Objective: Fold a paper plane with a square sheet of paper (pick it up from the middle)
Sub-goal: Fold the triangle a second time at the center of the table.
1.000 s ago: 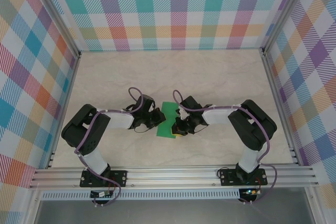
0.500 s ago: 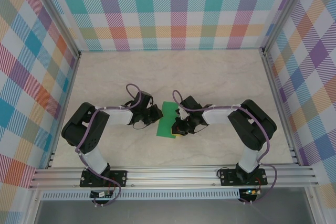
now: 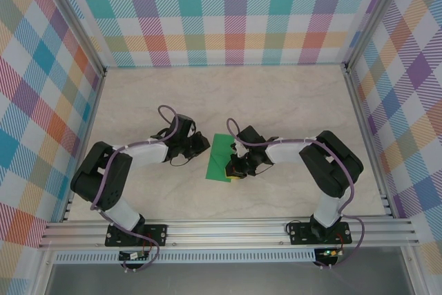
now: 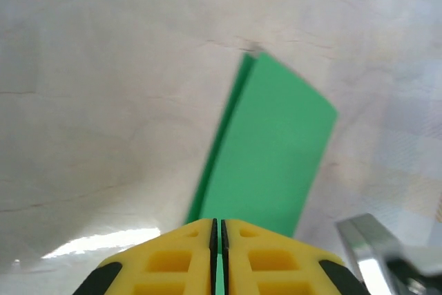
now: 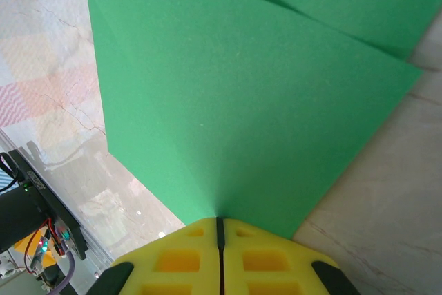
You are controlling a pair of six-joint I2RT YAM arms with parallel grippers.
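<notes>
I'm watching right gripper (image 5: 219,229) pinching folded green sheet (image 5: 235,101); left gripper (image 4: 218,229) slightly open near sheet's left edge, holding nothing.

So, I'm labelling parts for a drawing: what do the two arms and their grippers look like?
The left arm and right arm have black joint housings joined by white links, with purple cables looping along them. The left gripper and right gripper are yellow with black edging and square recesses.

No writing, brand or number can be read. Markings on the small circuit board (image 5: 43,211) are too blurred.
</notes>
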